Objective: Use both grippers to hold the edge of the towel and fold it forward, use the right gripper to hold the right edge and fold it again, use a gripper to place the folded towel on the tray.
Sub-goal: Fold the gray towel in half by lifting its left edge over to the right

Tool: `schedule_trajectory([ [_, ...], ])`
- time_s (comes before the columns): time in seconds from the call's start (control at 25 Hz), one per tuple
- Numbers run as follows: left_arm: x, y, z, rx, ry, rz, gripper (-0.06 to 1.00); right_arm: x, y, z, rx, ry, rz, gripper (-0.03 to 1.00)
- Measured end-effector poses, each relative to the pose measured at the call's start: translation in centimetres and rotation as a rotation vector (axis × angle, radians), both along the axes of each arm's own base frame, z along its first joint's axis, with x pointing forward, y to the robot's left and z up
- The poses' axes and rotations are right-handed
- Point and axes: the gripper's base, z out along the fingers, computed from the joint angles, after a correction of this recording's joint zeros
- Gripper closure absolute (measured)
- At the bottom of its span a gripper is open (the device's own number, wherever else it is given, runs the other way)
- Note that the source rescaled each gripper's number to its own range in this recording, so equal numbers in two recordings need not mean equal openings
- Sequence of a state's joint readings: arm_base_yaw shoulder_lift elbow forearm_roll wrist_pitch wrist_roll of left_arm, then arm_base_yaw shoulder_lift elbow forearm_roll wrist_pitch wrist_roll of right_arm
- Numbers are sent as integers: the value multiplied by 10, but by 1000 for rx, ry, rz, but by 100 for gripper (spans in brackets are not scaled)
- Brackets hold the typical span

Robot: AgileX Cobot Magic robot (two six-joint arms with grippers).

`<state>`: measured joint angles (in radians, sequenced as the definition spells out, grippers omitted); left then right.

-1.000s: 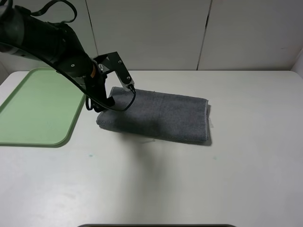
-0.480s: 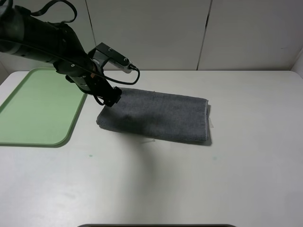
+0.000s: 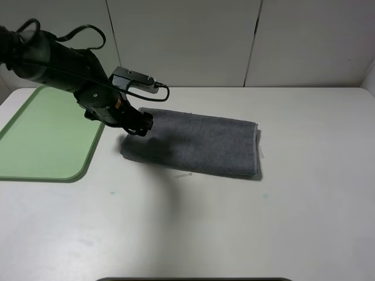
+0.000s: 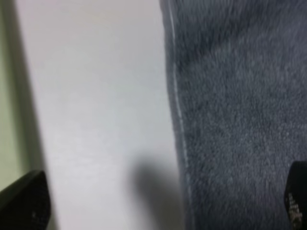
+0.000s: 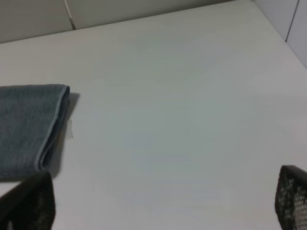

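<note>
1. Spanning the exterior high view, the white table [image 3: 246, 222] carries everything; a dark shape cuts off its near edge at the bottom of that view.
2. Pale green tray [image 3: 47, 134], on the table's left side. The picture's left edge cuts it off.
3. Dark grey towel [image 3: 205, 143], folded into a long rectangle. It lies on the table just right of the tray, not touching it, with a strip of bare table between them. A pale stitched edge runs down its right end. Part of its left end is hidden behind the left arm.
4. Left gripper [image 3: 142, 124], poised over the towel's left end. In the left wrist view its fingers [image 4: 24, 201] are spread wide, one near the tray's rim and the other over the cloth, straddling the towel's stitched edge and grasping nothing. That view is blurred, so it cannot be told whether either tip touches the cloth.
5. Right gripper [image 5: 160, 203], outside the high view. In the right wrist view only two black fingertips [image 5: 292, 196] show, at the lower corners. They are spread wide and empty above bare table, with the towel's right end near one of them.
</note>
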<state>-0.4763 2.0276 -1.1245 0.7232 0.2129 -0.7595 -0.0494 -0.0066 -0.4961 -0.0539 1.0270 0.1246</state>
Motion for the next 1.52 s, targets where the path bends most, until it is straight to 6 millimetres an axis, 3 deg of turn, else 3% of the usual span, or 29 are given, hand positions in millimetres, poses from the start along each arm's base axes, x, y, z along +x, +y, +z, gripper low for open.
schedule_trajectory([
  [0.2,2,-7,-23,-62,15,-15,-4,0,0,0,-1,0,0,-3],
  [0.56,5,-14,-34,-138,3,-36,1,0,0,0,-1,0,0,-3],
  [0.76,6,-18,-38,-173,-9,-48,20,0,0,0,-1,0,0,-3],
  [1.2,7,-22,-40,-202,-20,-67,82,0,0,0,-1,0,0,-3],
  [1.28,7,-22,-40,-202,-20,-67,87,0,0,0,-1,0,0,-3],
  [1.52,6,-19,-37,-183,-13,-48,87,0,0,0,-1,0,0,-3],
])
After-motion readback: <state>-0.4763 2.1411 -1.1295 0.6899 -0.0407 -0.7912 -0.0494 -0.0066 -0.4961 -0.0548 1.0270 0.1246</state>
